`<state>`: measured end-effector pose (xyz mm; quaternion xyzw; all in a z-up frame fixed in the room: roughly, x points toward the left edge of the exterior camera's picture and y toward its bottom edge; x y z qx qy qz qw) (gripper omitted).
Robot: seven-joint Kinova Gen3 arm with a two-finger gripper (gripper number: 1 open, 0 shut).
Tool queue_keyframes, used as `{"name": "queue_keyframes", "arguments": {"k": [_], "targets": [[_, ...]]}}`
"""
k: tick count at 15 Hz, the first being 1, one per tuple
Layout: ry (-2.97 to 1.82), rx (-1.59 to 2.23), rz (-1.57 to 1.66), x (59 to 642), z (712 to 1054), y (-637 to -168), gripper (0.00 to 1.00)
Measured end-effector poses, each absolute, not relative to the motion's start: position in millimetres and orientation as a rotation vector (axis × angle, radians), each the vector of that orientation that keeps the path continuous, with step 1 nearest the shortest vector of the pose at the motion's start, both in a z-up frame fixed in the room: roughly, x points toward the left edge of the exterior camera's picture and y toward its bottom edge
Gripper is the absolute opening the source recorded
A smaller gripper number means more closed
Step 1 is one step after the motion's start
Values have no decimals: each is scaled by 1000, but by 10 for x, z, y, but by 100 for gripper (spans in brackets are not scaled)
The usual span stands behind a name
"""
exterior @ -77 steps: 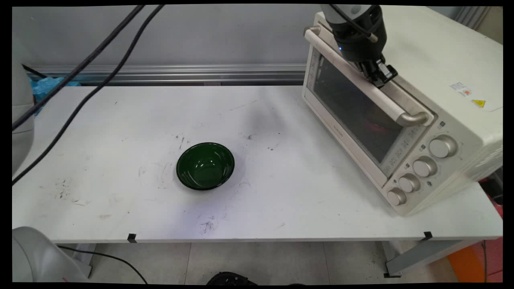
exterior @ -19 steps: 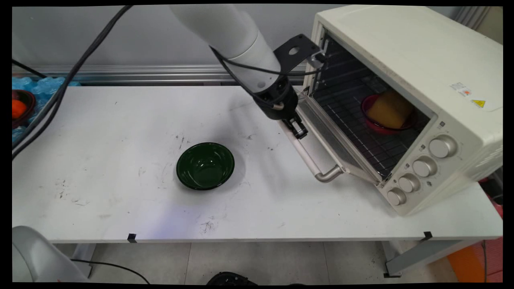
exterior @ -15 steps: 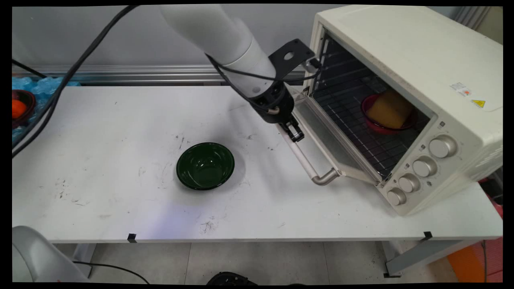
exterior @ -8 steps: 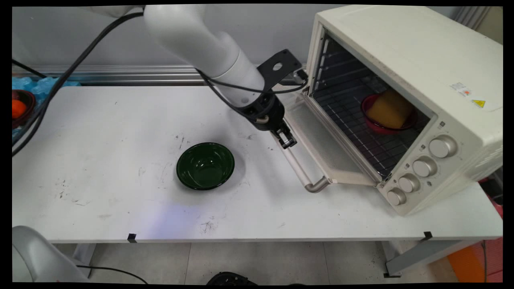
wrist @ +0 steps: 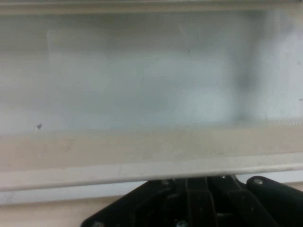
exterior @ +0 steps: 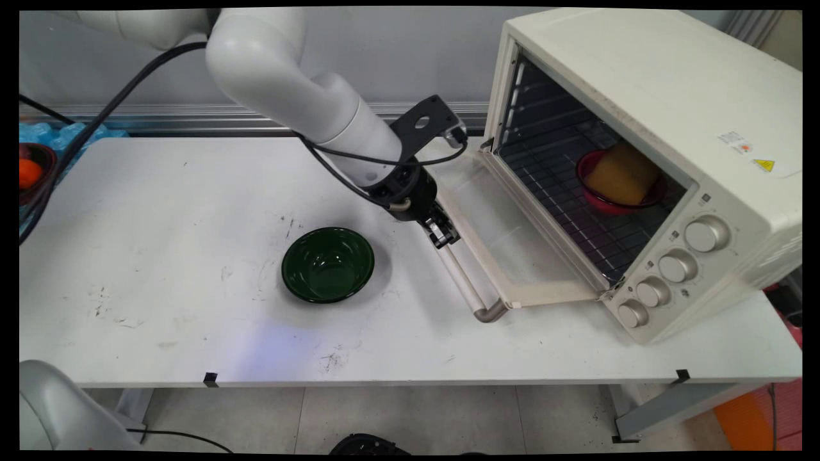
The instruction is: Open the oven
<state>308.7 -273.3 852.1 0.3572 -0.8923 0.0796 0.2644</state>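
Gripper [exterior: 442,235] fingers sit on the handle [exterior: 462,280] of the toaster oven's door [exterior: 506,250], near the handle's middle, and we take them to be closed on the bar, since it runs straight out from between them toward the near edge of the white table [exterior: 160,211]. Our hand view shows the pale bar [wrist: 142,163] crossing just above the black linkage, with the door's glass filling the picture beyond it. We see the door lying nearly flat, hinged at the oven's [exterior: 672,115] lower front. Inside, on the wire rack, we find a red bowl [exterior: 599,192] holding a yellow-brown lump [exterior: 621,173]. We find a dark green bowl [exterior: 328,264] standing upright, left of the handle and well apart from the jaws.
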Motion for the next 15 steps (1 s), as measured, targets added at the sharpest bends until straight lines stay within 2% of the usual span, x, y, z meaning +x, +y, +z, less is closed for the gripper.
{"name": "queue_keyframes", "arguments": {"k": [8, 15], "targets": [[-2383, 978, 201, 3232, 8450, -2647, 0], [-2356, 955, 182, 3325, 8523, -2563, 0]]}}
